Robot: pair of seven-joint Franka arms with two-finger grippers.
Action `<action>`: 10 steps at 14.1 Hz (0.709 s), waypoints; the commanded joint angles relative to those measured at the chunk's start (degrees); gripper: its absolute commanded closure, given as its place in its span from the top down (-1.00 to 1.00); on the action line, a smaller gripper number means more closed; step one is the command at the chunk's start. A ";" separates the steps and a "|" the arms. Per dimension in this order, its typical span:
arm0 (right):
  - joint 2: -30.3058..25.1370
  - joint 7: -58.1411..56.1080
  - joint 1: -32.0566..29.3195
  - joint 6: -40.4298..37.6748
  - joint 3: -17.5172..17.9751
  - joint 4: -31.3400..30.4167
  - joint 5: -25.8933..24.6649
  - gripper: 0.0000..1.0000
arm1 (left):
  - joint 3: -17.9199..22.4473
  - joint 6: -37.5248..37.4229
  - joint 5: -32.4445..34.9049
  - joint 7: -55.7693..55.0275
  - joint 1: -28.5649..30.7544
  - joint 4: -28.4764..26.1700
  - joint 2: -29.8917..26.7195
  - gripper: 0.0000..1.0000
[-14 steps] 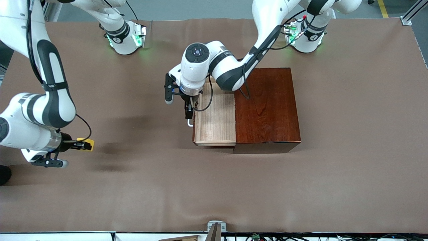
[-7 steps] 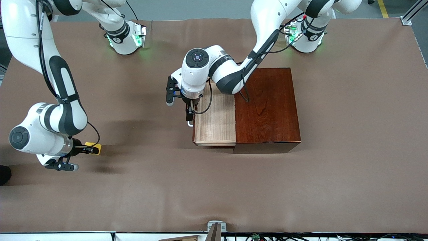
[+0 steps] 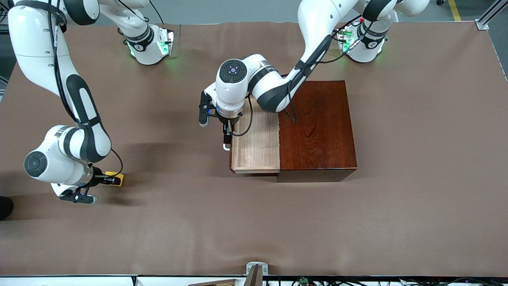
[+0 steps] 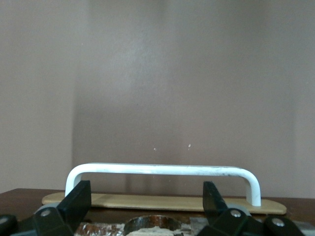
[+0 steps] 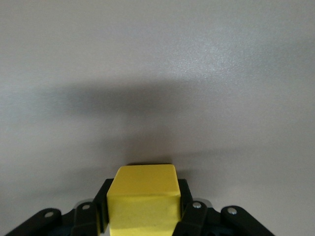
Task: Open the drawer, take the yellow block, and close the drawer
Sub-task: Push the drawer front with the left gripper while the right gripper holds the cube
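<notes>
The drawer (image 3: 254, 145) stands pulled out of its dark reddish-brown box (image 3: 317, 127), and its pale tray shows nothing inside. My left gripper (image 3: 227, 139) is open at the drawer's front, just by the white handle (image 3: 225, 147). In the left wrist view the handle (image 4: 162, 169) runs across just past the spread fingertips (image 4: 78, 199) of the left gripper (image 4: 146, 199), with nothing between them. My right gripper (image 3: 112, 180) is shut on the yellow block (image 3: 117, 179), low over the brown table cover toward the right arm's end. The yellow block (image 5: 143, 201) fills the right gripper (image 5: 143, 209).
A brown cloth (image 3: 254, 222) covers the table. The two arm bases (image 3: 149, 43) (image 3: 363, 41) stand along the edge farthest from the front camera. A small metal bracket (image 3: 256, 270) sits at the edge nearest that camera.
The right arm has swung the yellow block lower and a little toward the drawer. The left gripper has shifted slightly along the drawer front and stays open.
</notes>
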 commanded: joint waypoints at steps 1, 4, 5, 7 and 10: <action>-0.53 0.45 -0.42 4.94 0.69 -3.87 0.45 0.11 | 1.55 -4.43 2.08 0.59 -0.28 0.66 -0.35 1.00; -1.31 1.32 -0.06 2.58 0.69 -3.79 0.45 1.00 | 1.46 -6.63 4.98 0.59 -0.10 0.57 -0.88 1.00; -2.19 1.33 -0.06 0.83 0.78 -3.53 0.45 1.00 | 1.55 -7.86 4.98 0.51 0.07 0.57 -0.97 1.00; -4.30 1.15 -0.06 -1.47 0.70 -3.44 0.45 1.00 | 3.12 -10.23 5.42 0.42 -0.19 0.57 -1.32 1.00; -7.81 0.89 -0.15 -5.24 0.69 -3.26 0.27 1.00 | 4.71 -14.36 5.51 0.42 -0.37 0.57 -2.02 1.00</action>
